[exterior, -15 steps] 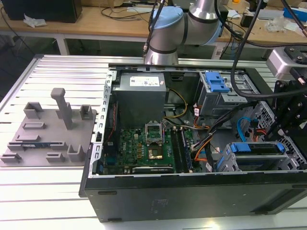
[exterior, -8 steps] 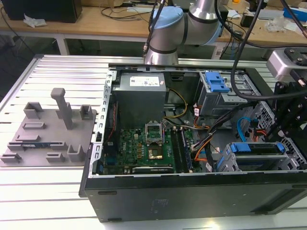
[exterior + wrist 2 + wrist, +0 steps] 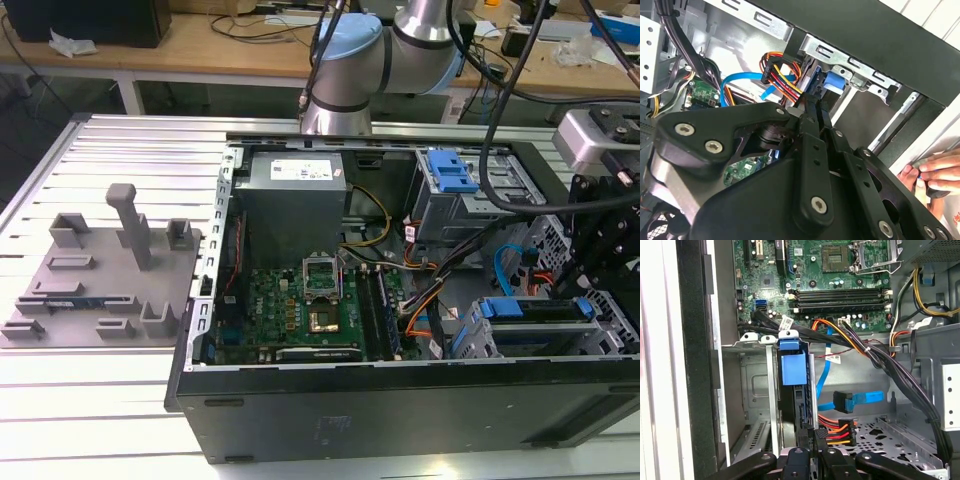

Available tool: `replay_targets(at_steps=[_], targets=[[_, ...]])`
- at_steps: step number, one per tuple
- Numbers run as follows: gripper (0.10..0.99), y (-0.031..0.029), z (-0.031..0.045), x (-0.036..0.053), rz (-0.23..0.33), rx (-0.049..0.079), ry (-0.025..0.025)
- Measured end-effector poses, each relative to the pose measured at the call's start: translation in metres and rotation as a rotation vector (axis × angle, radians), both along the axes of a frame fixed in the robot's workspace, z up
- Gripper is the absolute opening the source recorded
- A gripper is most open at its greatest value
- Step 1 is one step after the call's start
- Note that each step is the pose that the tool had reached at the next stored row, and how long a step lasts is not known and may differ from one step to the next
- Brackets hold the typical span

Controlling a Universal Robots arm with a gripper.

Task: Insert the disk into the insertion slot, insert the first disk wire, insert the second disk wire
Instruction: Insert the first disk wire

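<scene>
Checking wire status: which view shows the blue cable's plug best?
First wrist view: the blue plug shows whole and unobstructed. Exterior view gives the cable's loop; second wrist view a stretch of cable.

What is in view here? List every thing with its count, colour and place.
computer case: one, black, open on the slatted table
motherboard: one, green, inside the case
power supply: one, grey, beside the motherboard
disk: one, blue-framed, standing in the insertion slot
insertion slot: one, grey, by the case wall
data cable: one, blue, beside the disk
power wires: one bundle, red, orange, yellow, beside the disk
fixture plate: one, grey, exterior view's left
hands: two, outside the case wall
claw: one, black, close to the disk
</scene>
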State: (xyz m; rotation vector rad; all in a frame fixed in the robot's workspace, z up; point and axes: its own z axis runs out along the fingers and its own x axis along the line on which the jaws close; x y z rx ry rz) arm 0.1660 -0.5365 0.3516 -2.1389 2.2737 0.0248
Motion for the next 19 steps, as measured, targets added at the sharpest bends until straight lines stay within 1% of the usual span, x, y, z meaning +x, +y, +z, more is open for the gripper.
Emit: replay_targets(at_steps=[19], targets=[[0.161,-0.0016,-0.0074,0.0000,0.000,0.000,0.0000]])
